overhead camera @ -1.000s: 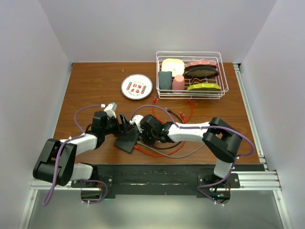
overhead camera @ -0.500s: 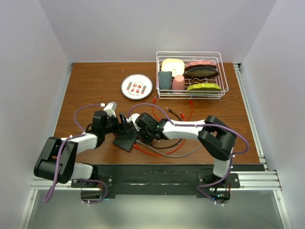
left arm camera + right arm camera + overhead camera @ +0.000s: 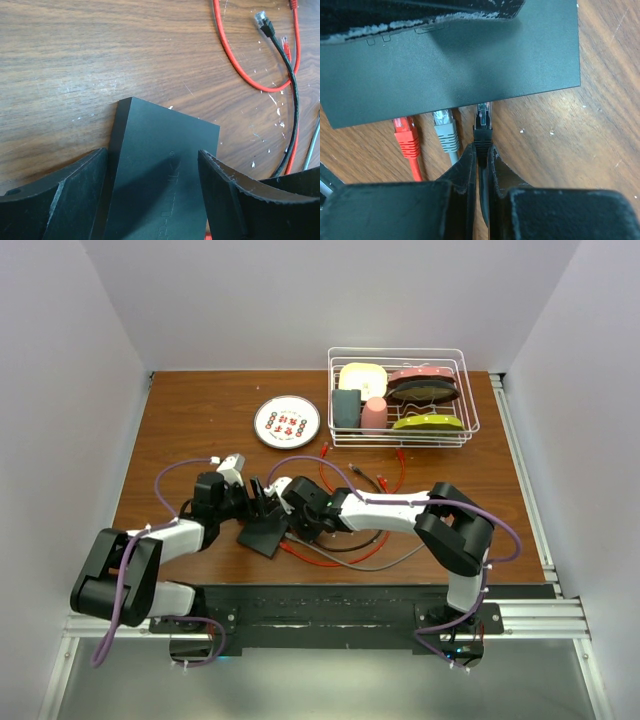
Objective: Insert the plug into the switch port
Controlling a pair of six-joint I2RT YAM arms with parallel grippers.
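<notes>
The switch (image 3: 265, 535), a flat dark-grey box, lies on the wooden table with my left gripper (image 3: 152, 152) shut on it across its width (image 3: 160, 150). My right gripper (image 3: 482, 147) is shut on the black plug (image 3: 483, 125). The plug's clear tip meets the switch's (image 3: 470, 65) port edge, beside a grey plug (image 3: 446, 132) and a red plug (image 3: 406, 137) seated there. How deep the black tip sits cannot be seen. One left finger (image 3: 420, 12) covers the switch's far edge. From above, both grippers crowd together at the switch, the right gripper (image 3: 290, 515) on its right.
Red, black and grey cables (image 3: 345, 480) loop on the table right of the switch, one loose black connector (image 3: 262, 22) among them. A round white plate (image 3: 287, 421) sits behind. A wire rack (image 3: 400, 350) with dishes stands at the back right.
My right arm has shifted slightly left, holding the black plug at the switch's port edge. The left gripper has kept its hold on the switch.
</notes>
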